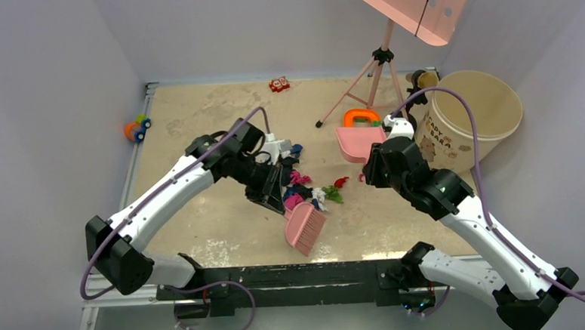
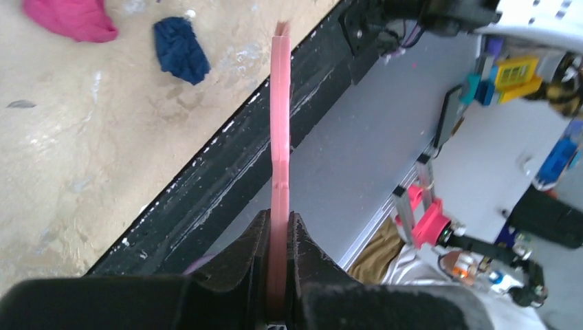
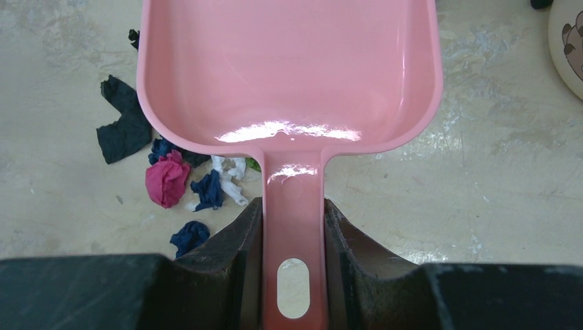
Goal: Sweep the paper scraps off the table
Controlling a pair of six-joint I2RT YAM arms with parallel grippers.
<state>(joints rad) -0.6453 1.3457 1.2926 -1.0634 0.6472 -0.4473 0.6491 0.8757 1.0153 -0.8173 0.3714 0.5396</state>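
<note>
Pink flat plastic brush (image 1: pixel 305 228), clamped in the left gripper (image 2: pixel 278 227), sits nearest. Just beyond, the crumpled multicoloured paper scraps (image 1: pixel 309 185) cluster on the beige marbled worktop (image 1: pixel 197 125). Farther off, the right gripper (image 3: pixel 292 210) clamps the pink plastic dustpan (image 3: pixel 289 69). Best to press its lip flat, then brush the scraps in.

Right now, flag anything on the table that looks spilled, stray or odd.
The paper scraps lie spilled in a loose heap mid-table, a small red bit apart on its right. The dustpan in the right tool is empty. A toy block sits alone by the far edge.
</note>
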